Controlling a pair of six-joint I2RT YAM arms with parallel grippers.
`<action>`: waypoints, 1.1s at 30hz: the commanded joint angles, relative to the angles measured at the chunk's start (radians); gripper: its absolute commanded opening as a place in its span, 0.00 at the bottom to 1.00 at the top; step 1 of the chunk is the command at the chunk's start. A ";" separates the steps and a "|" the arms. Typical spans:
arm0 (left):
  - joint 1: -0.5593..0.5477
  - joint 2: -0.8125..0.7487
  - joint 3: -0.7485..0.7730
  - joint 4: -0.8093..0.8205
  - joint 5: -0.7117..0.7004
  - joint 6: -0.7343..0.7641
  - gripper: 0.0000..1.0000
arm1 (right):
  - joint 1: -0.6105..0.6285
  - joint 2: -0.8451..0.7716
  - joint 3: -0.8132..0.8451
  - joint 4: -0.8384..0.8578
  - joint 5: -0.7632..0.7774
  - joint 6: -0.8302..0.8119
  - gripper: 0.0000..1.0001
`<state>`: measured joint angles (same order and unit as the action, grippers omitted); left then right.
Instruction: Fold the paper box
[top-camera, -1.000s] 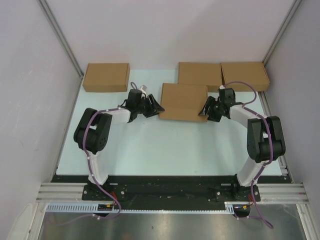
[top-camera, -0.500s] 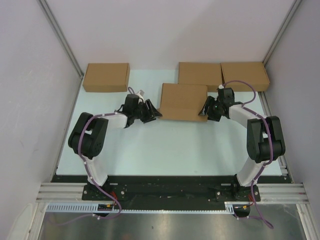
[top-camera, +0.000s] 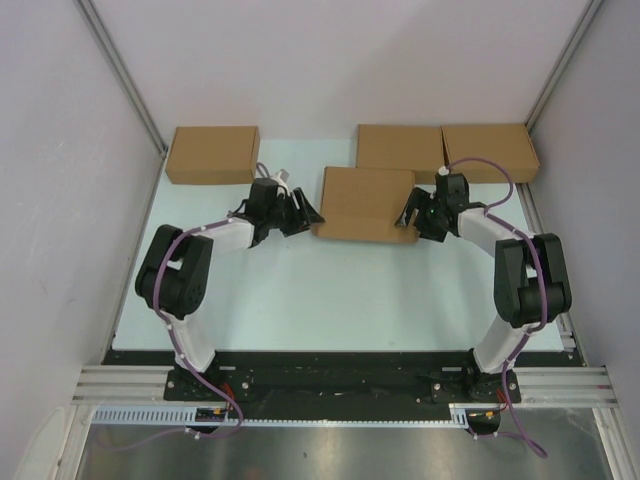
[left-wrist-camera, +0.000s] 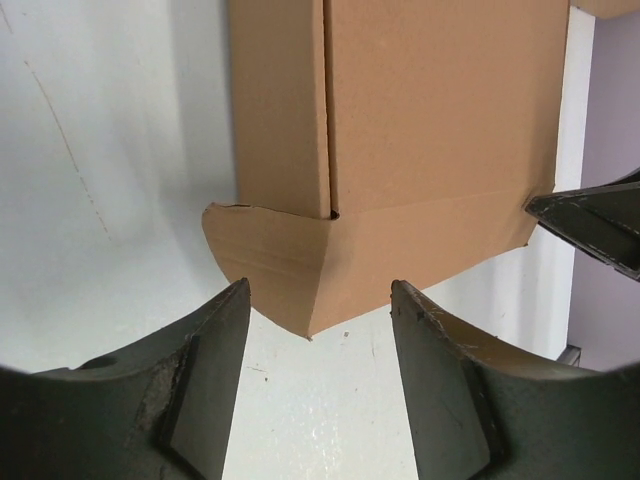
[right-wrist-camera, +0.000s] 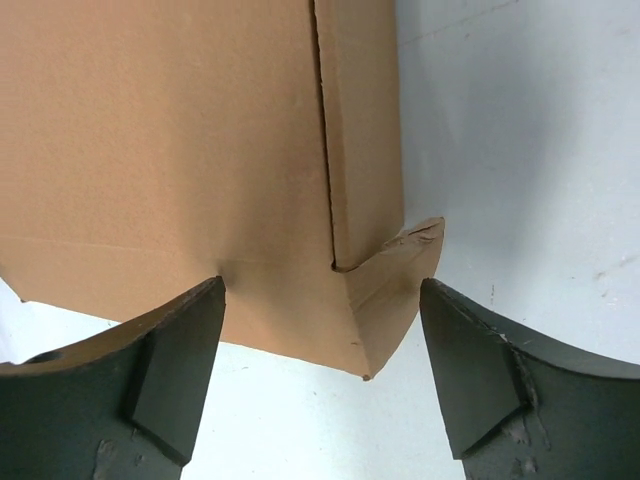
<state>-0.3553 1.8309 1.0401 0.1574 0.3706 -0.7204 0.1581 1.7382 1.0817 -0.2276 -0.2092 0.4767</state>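
The paper box (top-camera: 366, 203) is a flat brown cardboard mailer lying mid-table, lid down, with a front flap sticking out along its near edge. My left gripper (top-camera: 305, 215) stands open at its near left corner. In the left wrist view the flap's folded corner (left-wrist-camera: 300, 280) points in between the spread fingers (left-wrist-camera: 205, 385) without touching them. My right gripper (top-camera: 408, 214) stands open at the near right corner. There the corner flap (right-wrist-camera: 385, 300) reaches between wide-apart fingers (right-wrist-camera: 470, 370), not pinched.
Three compact brown boxes lie at the back: one at the left (top-camera: 212, 154), and two side by side at the right (top-camera: 400, 147) (top-camera: 490, 152). Grey walls close in both sides. The right gripper's finger (left-wrist-camera: 590, 225) shows across the box in the left wrist view.
Both grippers have opened wider. The left gripper dipped toward me, then came back up to the box's left corner. The right gripper crept slightly farther along the right corner.
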 joint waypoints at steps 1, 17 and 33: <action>0.015 -0.077 0.035 -0.048 -0.033 0.058 0.64 | 0.014 -0.077 0.046 -0.009 0.054 -0.006 0.86; 0.015 -0.009 0.063 -0.039 0.017 0.078 0.63 | 0.026 -0.054 0.052 -0.030 -0.027 -0.027 0.80; 0.003 0.080 0.112 -0.036 0.050 0.065 0.63 | 0.049 0.041 0.101 -0.032 -0.196 0.033 0.79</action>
<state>-0.3477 1.9053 1.1046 0.1020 0.3820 -0.6701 0.1974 1.7653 1.1362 -0.2790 -0.3149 0.4690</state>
